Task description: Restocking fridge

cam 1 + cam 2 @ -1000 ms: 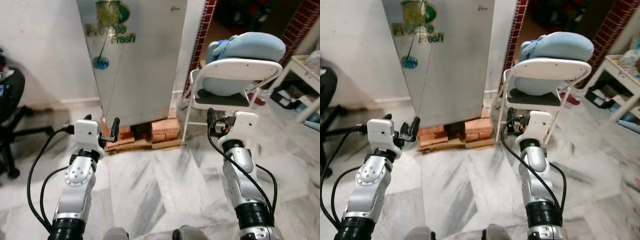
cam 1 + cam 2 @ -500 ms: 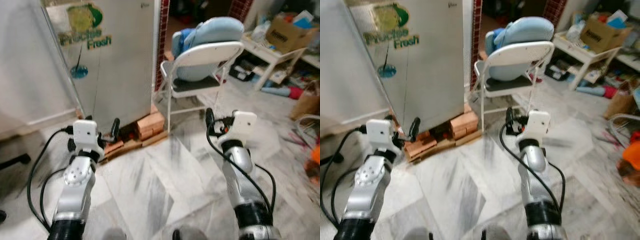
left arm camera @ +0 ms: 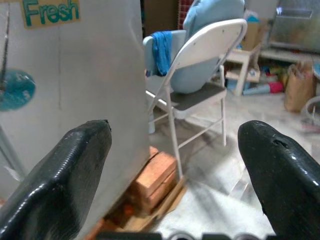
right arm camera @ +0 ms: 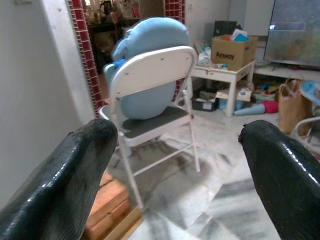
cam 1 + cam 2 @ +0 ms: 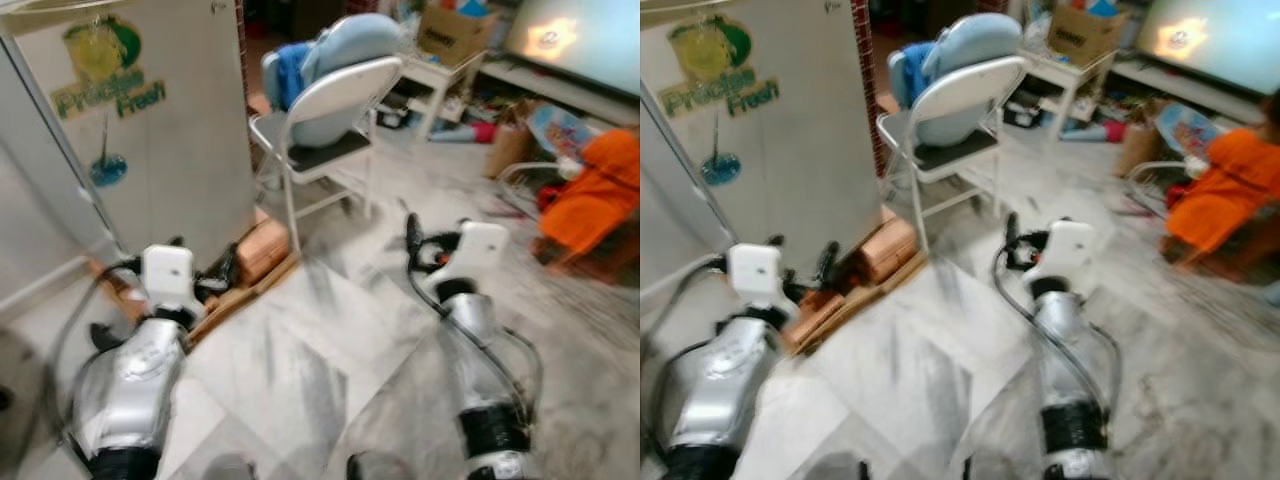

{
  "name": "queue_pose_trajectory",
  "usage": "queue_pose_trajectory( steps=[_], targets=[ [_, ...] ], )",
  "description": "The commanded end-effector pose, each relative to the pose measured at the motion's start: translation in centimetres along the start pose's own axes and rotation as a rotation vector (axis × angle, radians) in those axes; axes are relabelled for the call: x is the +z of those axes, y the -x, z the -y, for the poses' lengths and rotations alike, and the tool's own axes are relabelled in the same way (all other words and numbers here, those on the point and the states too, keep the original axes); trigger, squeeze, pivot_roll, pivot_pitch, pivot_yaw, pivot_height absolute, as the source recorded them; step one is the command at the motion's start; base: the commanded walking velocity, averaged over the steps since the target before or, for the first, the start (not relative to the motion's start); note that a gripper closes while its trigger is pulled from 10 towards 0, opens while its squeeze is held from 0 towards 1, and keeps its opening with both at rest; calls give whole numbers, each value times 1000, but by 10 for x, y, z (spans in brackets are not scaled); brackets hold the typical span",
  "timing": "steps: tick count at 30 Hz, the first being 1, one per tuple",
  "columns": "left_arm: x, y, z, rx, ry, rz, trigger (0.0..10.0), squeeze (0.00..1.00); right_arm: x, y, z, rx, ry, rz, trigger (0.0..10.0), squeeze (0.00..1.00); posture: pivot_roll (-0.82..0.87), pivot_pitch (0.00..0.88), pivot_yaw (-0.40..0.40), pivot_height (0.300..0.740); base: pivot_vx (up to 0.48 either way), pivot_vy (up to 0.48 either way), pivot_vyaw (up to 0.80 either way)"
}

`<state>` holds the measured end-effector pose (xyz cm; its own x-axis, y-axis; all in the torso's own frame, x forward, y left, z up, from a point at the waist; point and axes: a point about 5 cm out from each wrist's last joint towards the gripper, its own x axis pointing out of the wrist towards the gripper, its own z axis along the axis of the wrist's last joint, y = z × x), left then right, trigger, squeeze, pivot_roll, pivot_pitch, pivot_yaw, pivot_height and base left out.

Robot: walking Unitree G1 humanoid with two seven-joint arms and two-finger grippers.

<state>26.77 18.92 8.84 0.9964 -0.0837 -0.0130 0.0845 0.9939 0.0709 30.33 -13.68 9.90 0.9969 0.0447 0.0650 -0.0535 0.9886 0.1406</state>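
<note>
Both my left gripper (image 3: 172, 150) and right gripper (image 4: 175, 150) wide open, empty; fridge (image 5: 150, 130) closed, guessing I fetch stock next

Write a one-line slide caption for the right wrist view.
Open right pincer faces a white folding chair holding a pale blue cushion, with a cardboard box on a white table behind.

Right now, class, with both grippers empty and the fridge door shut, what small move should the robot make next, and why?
Probably turn back left to face the fridge. Its door is shut and sits off to the robot's left, while the folding chair fills the middle. Both the left gripper and right gripper are open and hold nothing.
</note>
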Motion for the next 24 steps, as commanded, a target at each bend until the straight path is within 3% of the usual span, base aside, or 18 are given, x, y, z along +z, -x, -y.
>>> queue_pose_trajectory(
  steps=[1, 6, 13, 24],
  targets=[
    [8, -5, 9, -37, -9, 30, 10000, 0, 6, -3, 10, -19, 26, 19, 10000, 0, 39, 58, -26, 740, 0, 428, -800],
    [11, -6, 5, -35, -17, 37, 10000, 0, 10, -5, 12, -16, 47, 27, 10000, 0, 44, 67, -20, 740, 145, 416, -656],
    [8, -8, 2, -23, -20, 27, 10000, 0, 15, -9, 8, 11, 89, 49, 10000, 0, 37, 64, -17, 740, 172, 417, 0],
    [3, -7, 7, -9, -34, 14, 10000, 0, -1, -3, 16, -23, 57, -10, 10000, 0, 43, 58, -67, 740, 0, 451, 0]
  ],
)
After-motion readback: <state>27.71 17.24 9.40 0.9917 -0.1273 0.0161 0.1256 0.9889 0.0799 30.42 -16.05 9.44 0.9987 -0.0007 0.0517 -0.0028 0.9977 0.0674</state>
